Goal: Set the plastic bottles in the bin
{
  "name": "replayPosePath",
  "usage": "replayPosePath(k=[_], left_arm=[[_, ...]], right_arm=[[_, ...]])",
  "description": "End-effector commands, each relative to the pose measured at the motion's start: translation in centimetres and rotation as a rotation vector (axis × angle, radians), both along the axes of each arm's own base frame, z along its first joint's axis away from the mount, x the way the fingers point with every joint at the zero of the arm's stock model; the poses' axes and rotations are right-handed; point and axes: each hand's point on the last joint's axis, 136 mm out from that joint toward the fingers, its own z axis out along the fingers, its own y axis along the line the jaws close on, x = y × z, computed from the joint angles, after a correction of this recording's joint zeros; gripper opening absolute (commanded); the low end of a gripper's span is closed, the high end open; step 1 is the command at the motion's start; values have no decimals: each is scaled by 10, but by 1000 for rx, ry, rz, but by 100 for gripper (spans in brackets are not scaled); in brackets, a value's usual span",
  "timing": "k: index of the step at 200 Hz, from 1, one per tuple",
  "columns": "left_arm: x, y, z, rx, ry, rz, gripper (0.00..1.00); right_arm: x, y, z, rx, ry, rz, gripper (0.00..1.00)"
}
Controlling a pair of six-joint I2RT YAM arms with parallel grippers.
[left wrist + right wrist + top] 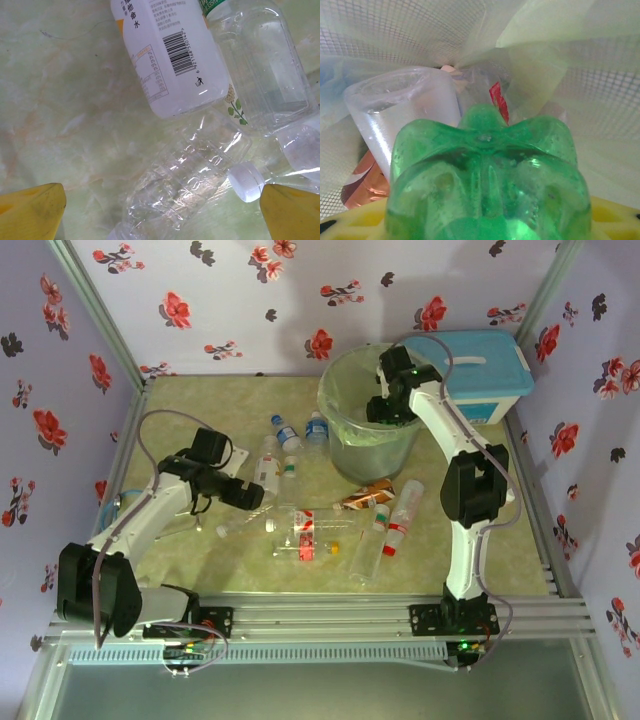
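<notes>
My right gripper (385, 410) hangs over the bin (335, 390), a round grey-green bucket with a pale green bag. In the right wrist view the right gripper (485, 222) has a green bottle (485, 175) between its yellow fingers, base pointing down into the bin's bag (545, 60), where other bottles (400, 120) lie. My left gripper (250, 498) is low over the table, open. In the left wrist view the left gripper (162, 212) straddles a crumpled clear bottle (185, 180) without touching it. A white-labelled bottle (165, 50) and a clear bottle with a green label (265, 65) lie just beyond.
Several bottles lie on the table: two blue-labelled ones (285, 432) by the bin, a red-labelled one (310, 548), a brown-orange one (368, 496) and a white one with a red cap (400, 515). A white box with a light-blue lid (480, 370) stands behind the bin. Flowered walls enclose the table.
</notes>
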Motion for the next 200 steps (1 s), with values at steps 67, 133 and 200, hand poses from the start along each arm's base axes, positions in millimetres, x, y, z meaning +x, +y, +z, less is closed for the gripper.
replayPosePath(k=[67, 133, 200], left_arm=[[-6, 1, 2, 27, -29, -60, 100], [-17, 2, 6, 28, -20, -100, 100], [-34, 7, -11, 87, 73, -171, 100]], right_arm=[[-2, 5, 42, 41, -88, 7, 76], [-38, 15, 146, 205, -276, 56, 77], [-94, 18, 218, 395, -434, 105, 78]])
